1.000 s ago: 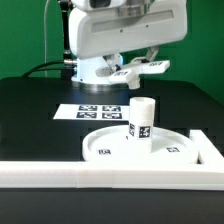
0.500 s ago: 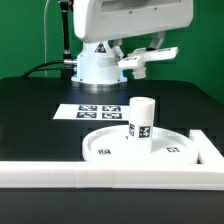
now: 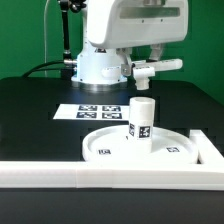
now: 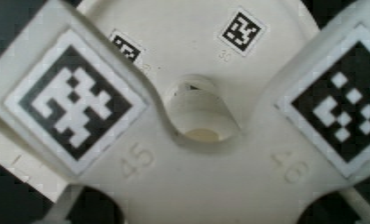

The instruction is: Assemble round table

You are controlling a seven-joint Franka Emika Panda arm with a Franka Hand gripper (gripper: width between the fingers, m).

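The large rimmed round disc (image 3: pixel 105 150) lies flat on the black table near the front. The short thick post (image 3: pixel 142 120) stands upright on it, at about its middle, with a tag on its side. My gripper (image 3: pixel 152 60) hangs high above and behind the post, shut on the small cross-shaped piece (image 3: pixel 160 68), which it holds about level in the air. In the wrist view the cross-shaped piece (image 4: pixel 200 150) fills the picture, with two tagged arms spread and the post seen past the notch between them. My fingers show in part there, at the bottom left and right.
The marker board (image 3: pixel 95 111) lies flat behind the disc. A long white border bar (image 3: pixel 110 177) runs along the front edge, and another (image 3: pixel 210 148) runs along the exterior view's right. The arm's white base (image 3: pixel 98 65) stands at the back.
My gripper has moved toward the exterior view's right and slightly up with the cross-shaped piece in it. The disc and post have not moved.
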